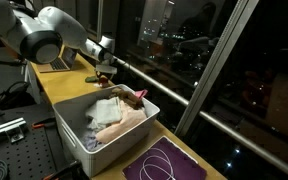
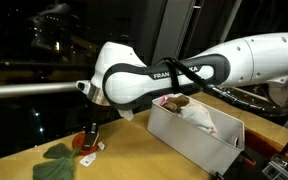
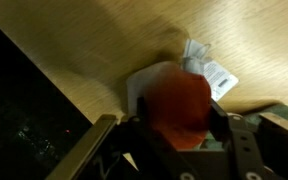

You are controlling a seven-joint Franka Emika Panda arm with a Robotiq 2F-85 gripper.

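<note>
Straddling red object (image 3: 179,105) | end effector (image 3: 179,125) half-open; grip unclear | table (image 3: 84,60) edge beside window (image 1: 184,40); white bin (image 1: 74,128) near

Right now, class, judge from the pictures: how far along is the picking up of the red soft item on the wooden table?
Done: the end effector is down over the red soft item. In hand: the jaws flank it; whether they grip, I cannot tell. Left: it lies on the table with its green leaves, not lifted; the white bin holds cloths.
</note>
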